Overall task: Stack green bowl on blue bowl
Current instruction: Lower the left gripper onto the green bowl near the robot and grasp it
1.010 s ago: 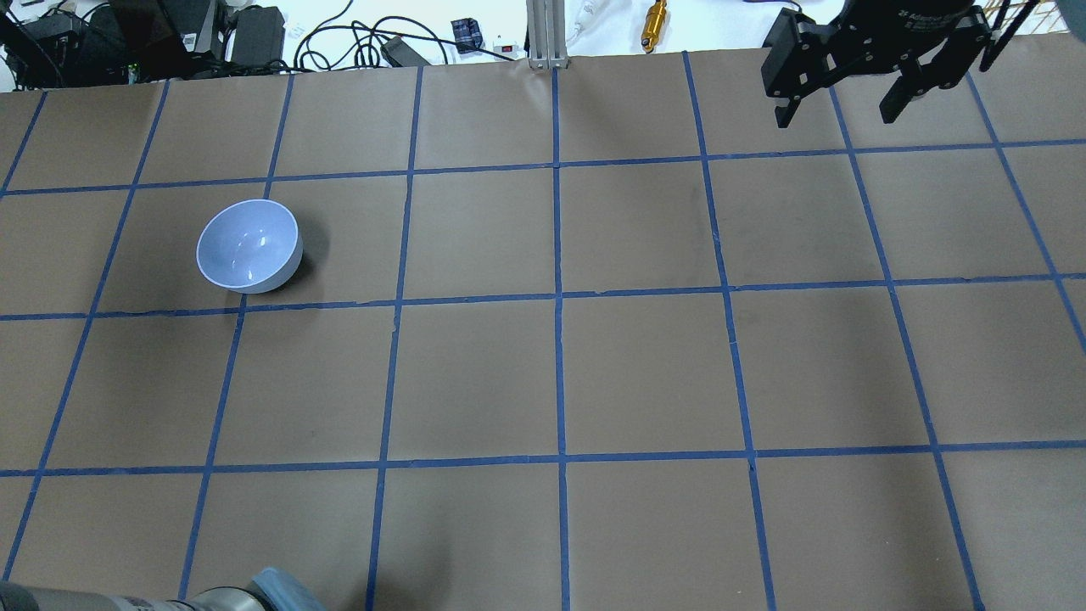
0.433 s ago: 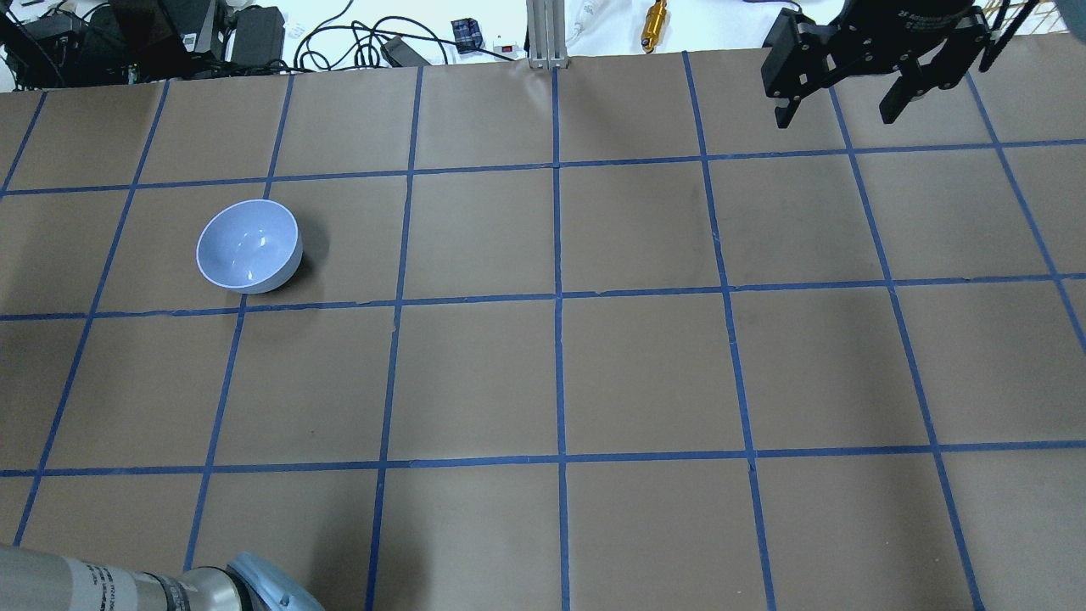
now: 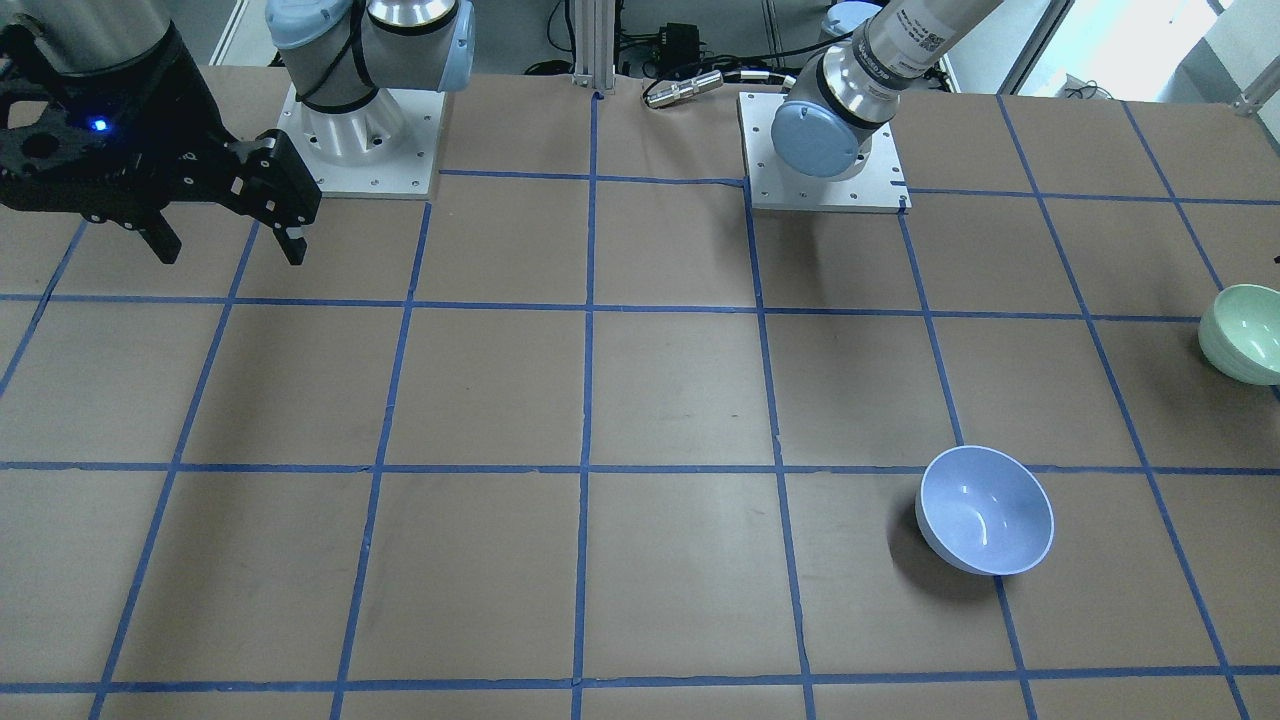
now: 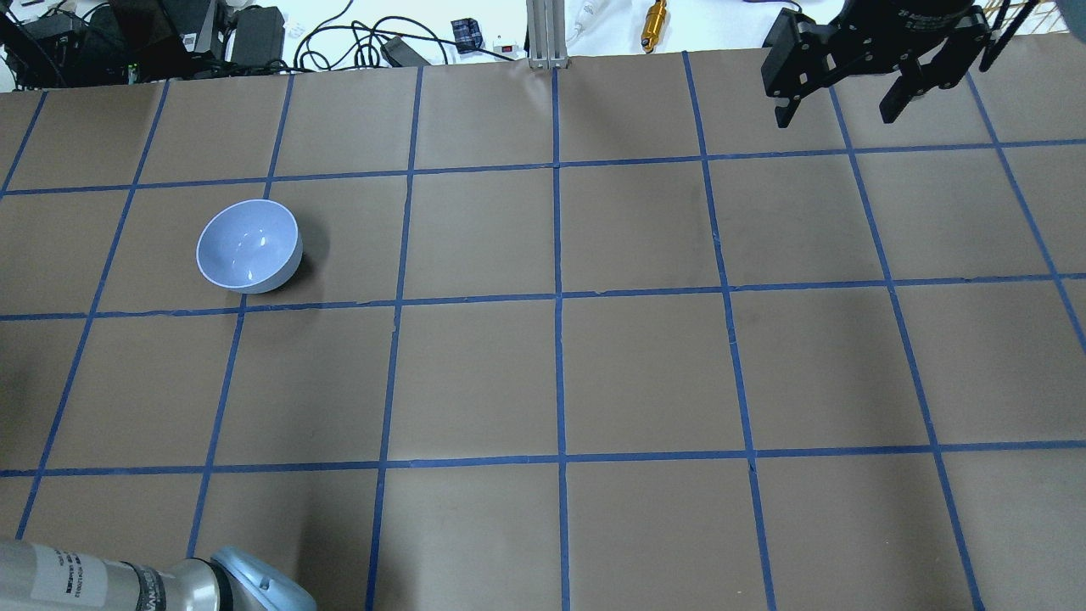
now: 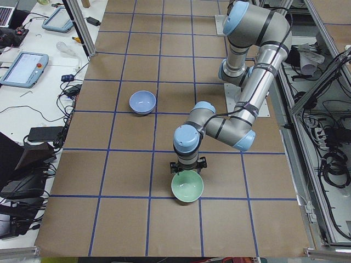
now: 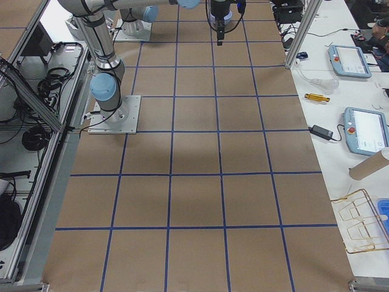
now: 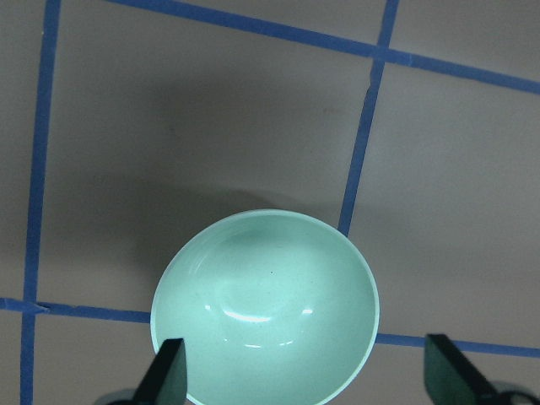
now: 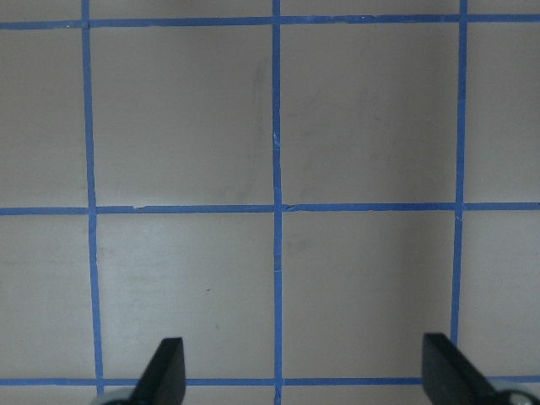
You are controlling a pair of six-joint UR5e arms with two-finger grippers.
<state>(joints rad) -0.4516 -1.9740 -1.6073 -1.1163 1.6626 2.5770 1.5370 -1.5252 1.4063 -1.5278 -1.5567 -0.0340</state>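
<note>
The green bowl (image 7: 265, 308) stands upright at the table's left end; it also shows in the front view (image 3: 1243, 333) and the left side view (image 5: 187, 187), and lies outside the overhead view. My left gripper (image 7: 308, 375) is open and empty well above the bowl, with one finger on each side. The blue bowl (image 4: 249, 246) stands upright and empty on the left half of the table, apart from the green bowl (image 3: 985, 510). My right gripper (image 4: 836, 114) is open and empty, high over the far right of the table (image 3: 230, 250).
Brown paper with a blue tape grid (image 4: 558, 293) covers the table. Both arm bases (image 3: 360, 150) stand at the robot's edge. Cables, tablets and a metal post (image 4: 543, 34) line the far side. A wire rack (image 6: 364, 219) sits beyond the far side, toward the right end.
My left arm's elbow has come further into the overhead view's bottom-left corner, and more of its forearm shows. The blue bowl and the right gripper have held still.
</note>
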